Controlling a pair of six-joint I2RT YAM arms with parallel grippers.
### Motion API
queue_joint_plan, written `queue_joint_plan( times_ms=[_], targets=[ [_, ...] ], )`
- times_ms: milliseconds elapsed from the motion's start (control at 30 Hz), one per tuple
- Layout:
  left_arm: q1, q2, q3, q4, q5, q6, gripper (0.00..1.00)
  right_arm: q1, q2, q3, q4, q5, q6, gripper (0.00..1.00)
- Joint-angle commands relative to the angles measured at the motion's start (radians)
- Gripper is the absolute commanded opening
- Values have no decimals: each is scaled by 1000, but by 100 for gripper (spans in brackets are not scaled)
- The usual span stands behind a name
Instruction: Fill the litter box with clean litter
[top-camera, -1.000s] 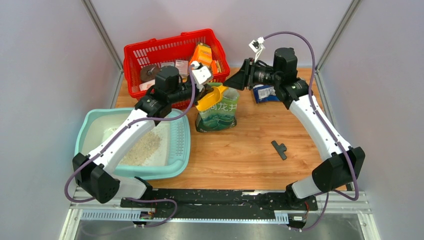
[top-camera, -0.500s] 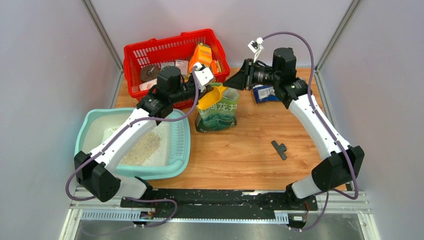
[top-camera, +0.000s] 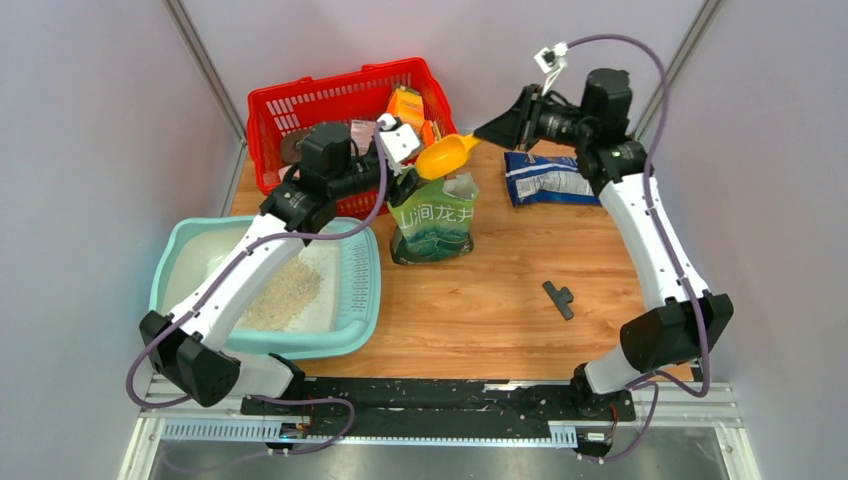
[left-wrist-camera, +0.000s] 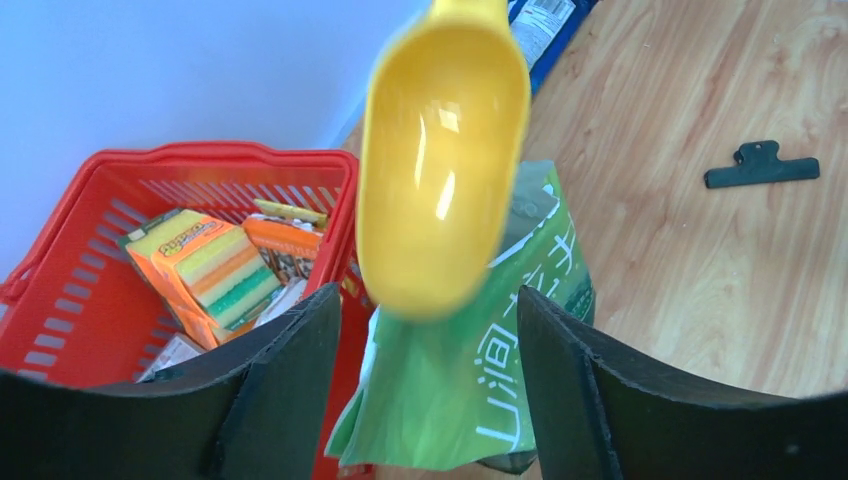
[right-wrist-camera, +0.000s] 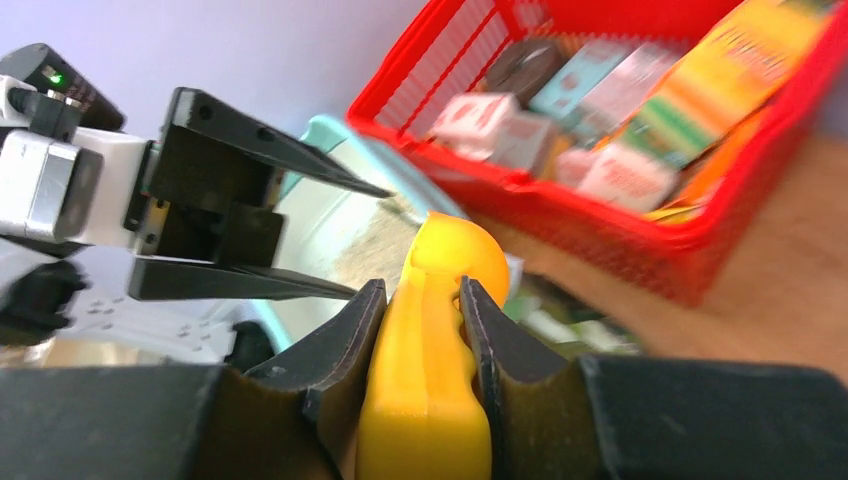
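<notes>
Left gripper has just been opened and stands released; the empty yellow scoop is now clamped by its handle in the right gripper. 1 handover is judged done. The litter box, with clean litter heaped inside, lies to the left of and below the left gripper.

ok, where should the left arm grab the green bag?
Pinch the green bag at its open top edge, coming down from above. It stands upright with the mouth open; the thin rim should fit the jaws, the body looks too wide.
</notes>
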Motion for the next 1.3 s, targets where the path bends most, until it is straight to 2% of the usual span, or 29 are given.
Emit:
queue_joint_plan(
  times_ms=[0, 167, 333, 433, 567, 867, 1067, 1200, 1267],
  targets=[
    [75, -38, 100, -138, 88, -5, 74, -71, -8, 125, -92, 45, -216, 0],
    [127, 59, 174, -279, 173, 67, 74, -85, 33, 228, -268, -30, -431, 0],
    [126, 134, 193, -290, 214, 113, 74, -87, 83, 302, -328, -16, -622, 0],
    [126, 174, 231, -316, 240, 111, 73, -85, 109, 345, -401, -62, -769, 0],
    [126, 209, 260, -349, 242, 105, 70, -85, 156, 434, -602, -87, -945, 0],
    [117, 241, 277, -366, 236, 104, 52, -68, 202, 503, -875, -134, -1172, 0],
    [110, 244, 274, -385, 251, 102, 37, -27, 198, 500, -986, -75, -1315, 0],
    [104, 247, 274, -404, 260, 105, 27, -9, 196, 521, -1023, -56, -1358, 0],
    [100, 247, 274, -415, 271, 104, 19, -7, 187, 535, -1009, -65, -1343, 0]
  ],
)
